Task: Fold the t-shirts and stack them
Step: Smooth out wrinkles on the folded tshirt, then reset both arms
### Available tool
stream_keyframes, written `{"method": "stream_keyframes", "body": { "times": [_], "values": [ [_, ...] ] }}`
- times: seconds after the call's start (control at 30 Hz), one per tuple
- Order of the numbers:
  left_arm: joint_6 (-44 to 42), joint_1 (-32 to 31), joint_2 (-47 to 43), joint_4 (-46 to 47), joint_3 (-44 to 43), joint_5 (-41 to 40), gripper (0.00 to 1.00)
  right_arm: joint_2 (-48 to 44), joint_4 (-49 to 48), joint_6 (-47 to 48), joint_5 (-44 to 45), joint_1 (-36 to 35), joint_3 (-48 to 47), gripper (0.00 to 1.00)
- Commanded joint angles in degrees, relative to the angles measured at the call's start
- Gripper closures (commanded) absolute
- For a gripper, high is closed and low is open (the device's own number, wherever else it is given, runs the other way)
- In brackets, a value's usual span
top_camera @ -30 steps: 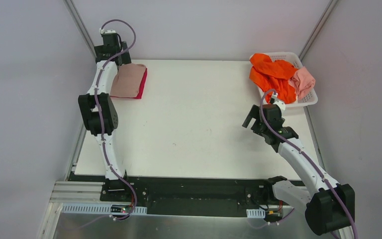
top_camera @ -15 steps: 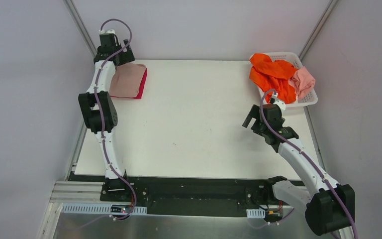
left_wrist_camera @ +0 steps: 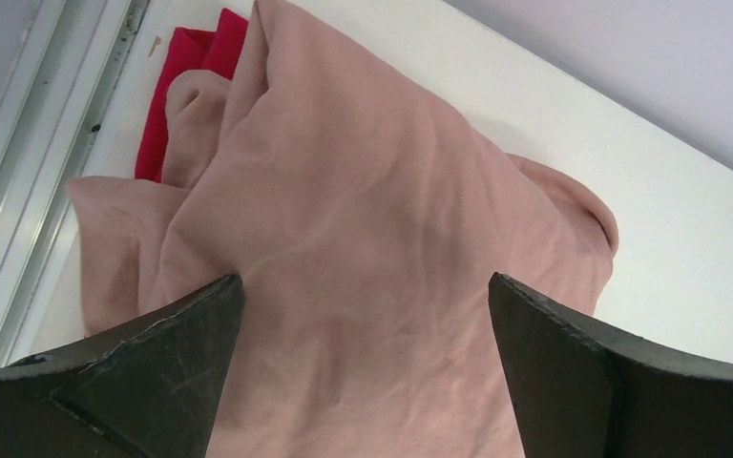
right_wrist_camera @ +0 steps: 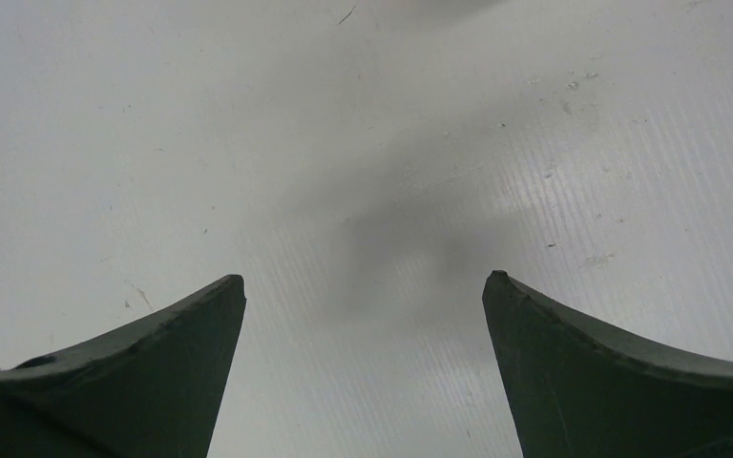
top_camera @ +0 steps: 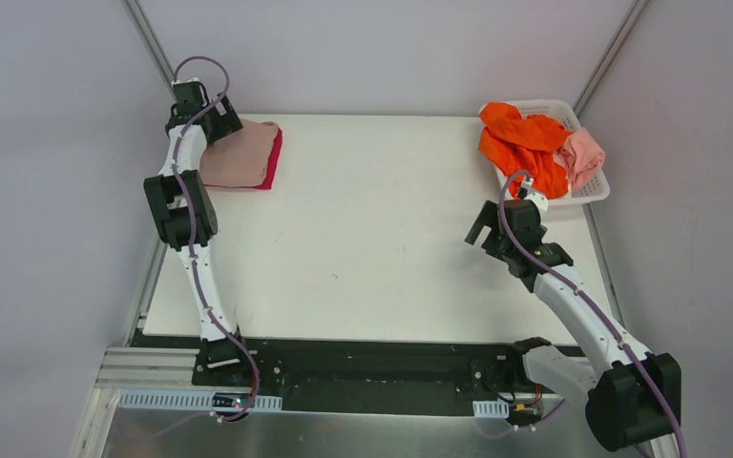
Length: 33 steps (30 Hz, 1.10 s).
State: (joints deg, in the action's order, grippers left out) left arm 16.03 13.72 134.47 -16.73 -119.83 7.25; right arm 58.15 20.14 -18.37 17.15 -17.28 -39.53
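A folded dusty-pink t-shirt (top_camera: pixel 244 157) lies at the table's far left on top of a crimson t-shirt (top_camera: pixel 275 160), which shows only as a red edge. My left gripper (top_camera: pixel 218 122) hovers open at the stack's back left corner. In the left wrist view the pink cloth (left_wrist_camera: pixel 382 229) fills the space between and below the open left gripper (left_wrist_camera: pixel 366 286), and the crimson cloth (left_wrist_camera: pixel 186 86) peeks out at the top left. A bright orange t-shirt (top_camera: pixel 525 143) and a salmon-pink t-shirt (top_camera: pixel 584 157) lie crumpled in the basket. My right gripper (top_camera: pixel 482 227) stands open over bare table (right_wrist_camera: pixel 363 143), empty (right_wrist_camera: pixel 363 279).
The white lattice basket (top_camera: pixel 549 103) sits at the table's far right corner. Grey walls and metal frame posts (top_camera: pixel 153 48) close in behind and beside the table. A metal rail (left_wrist_camera: pixel 29 172) runs along the table's left edge.
My left arm has come down, turning its open gripper at the stack's back left corner. The right arm and the shirts have not moved.
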Motion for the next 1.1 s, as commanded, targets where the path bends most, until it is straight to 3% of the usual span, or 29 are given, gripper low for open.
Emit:
{"method": "stream_keyframes", "body": {
  "times": [0.0,0.17,0.37,0.6,0.73,0.87,1.07],
  "values": [
    [1.2,0.0,1.9,1.5,-2.6,1.8,0.01,-0.4,-0.7,0.4,1.0,0.1,-1.6,0.00],
    [2.1,0.0,-3.2,0.5,-2.4,-0.8,0.01,-0.9,0.8,-0.1,0.3,0.1,-3.0,0.01],
    [1.1,-0.7,-22.0,-2.9,1.9,-9.5,0.01,-5.5,3.3,-1.3,1.7,0.1,-3.5,0.00],
    [5.7,-4.0,-47.5,-6.2,25.4,-9.4,0.01,-15.2,4.5,-3.8,2.8,0.1,0.5,0.00],
    [11.2,-16.3,-66.0,-6.6,47.8,-16.6,0.01,-20.0,4.1,-6.8,5.8,0.1,3.3,0.00],
    [18.4,-27.1,-78.9,-6.1,67.8,-20.3,0.01,-23.2,4.4,-9.7,6.7,0.1,5.4,0.00],
    [19.2,-29.0,-88.9,-6.2,80.6,-15.5,0.01,-24.3,4.1,-9.2,6.3,0.1,6.5,0.00]
  ]
}}
